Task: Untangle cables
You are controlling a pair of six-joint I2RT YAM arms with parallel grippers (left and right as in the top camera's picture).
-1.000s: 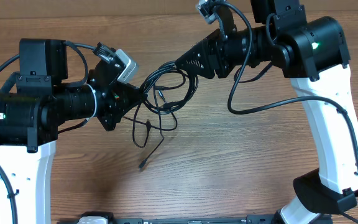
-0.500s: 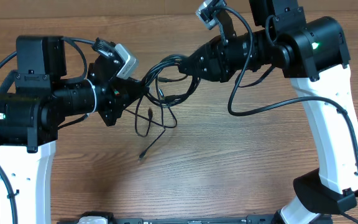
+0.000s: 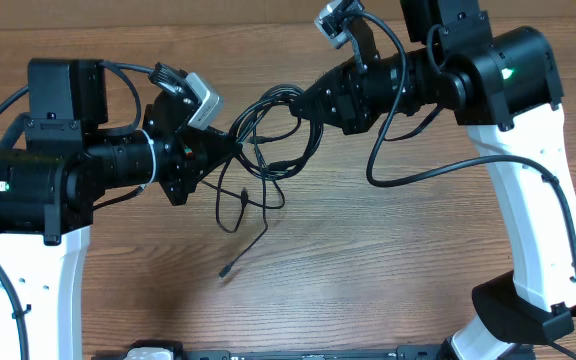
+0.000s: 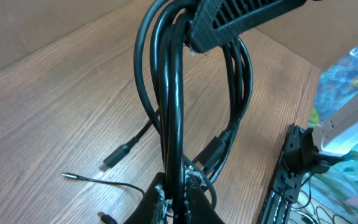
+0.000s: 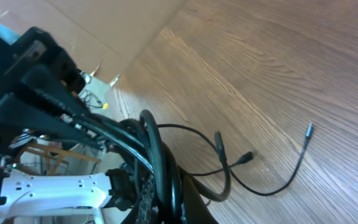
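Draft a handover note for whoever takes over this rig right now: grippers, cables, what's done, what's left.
Left gripper: jaws shut on the cables.
Right gripper: jaws shut on the same bundle, opposite side.
Cables: strung between both arms over the table, loose ends trailing down.
Done: both grips on.
Left: loops not yet separated; likely let go with the left gripper while the right keeps hold.

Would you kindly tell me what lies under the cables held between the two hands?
Only bare wooden table shows under the cables, with their loose plug ends trailing toward it. The spots directly beneath the left hand and right hand are covered.
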